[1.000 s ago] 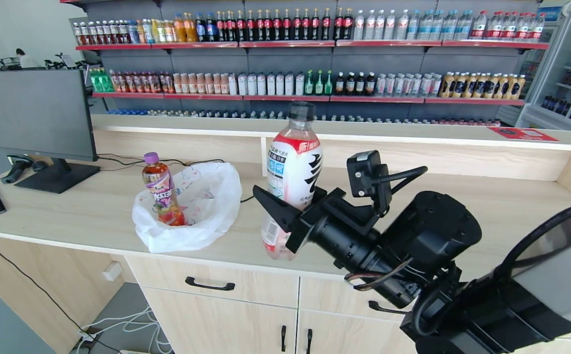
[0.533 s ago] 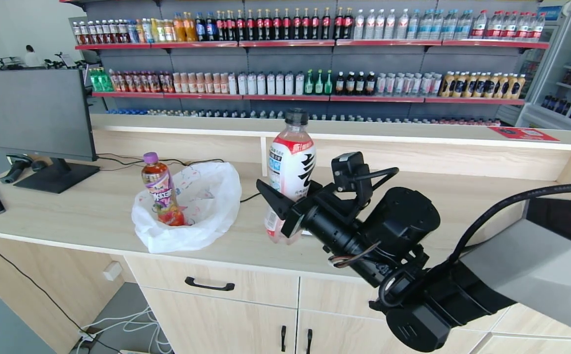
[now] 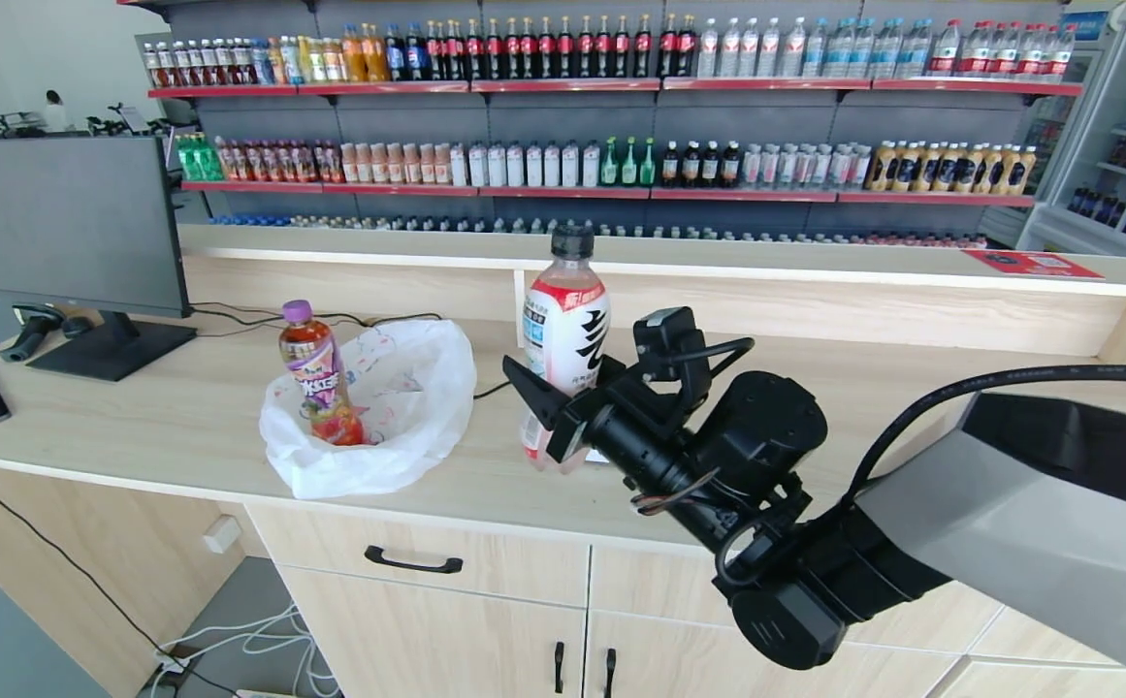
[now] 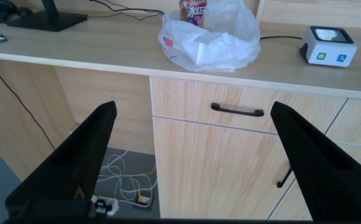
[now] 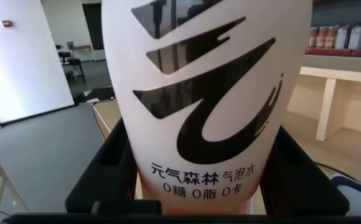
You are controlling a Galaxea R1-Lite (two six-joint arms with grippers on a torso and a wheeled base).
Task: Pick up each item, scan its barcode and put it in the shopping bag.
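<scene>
Since the earlier frames, the right gripper (image 3: pixel 563 427) has carried the bottle (image 3: pixel 567 320) downward and away from the head camera, toward the counter (image 3: pixel 184 417). We find its jaws clamped on the bottle's lower half, with the bottle upright and the cap well above them. The scanner (image 4: pixel 330 45) sits on the counter just beside the bag (image 3: pixel 369 417); its window faces up. The left gripper (image 4: pixel 193 168) hangs with jaws spread and empty, the drawer fronts ahead of it.

We judge the step in hand to be scanning. Procedure:
- We keep the clamp firm; the bottle looks smooth and top-heavy
- We hold the bottle near the scanner window and roll the wrist until the barcode faces it; we cannot tell which side carries the barcode
- We then carry the bottle to the bag, which lies ahead of the fingertips, and lower it clear of the drink (image 3: pixel 318 373) standing inside
</scene>
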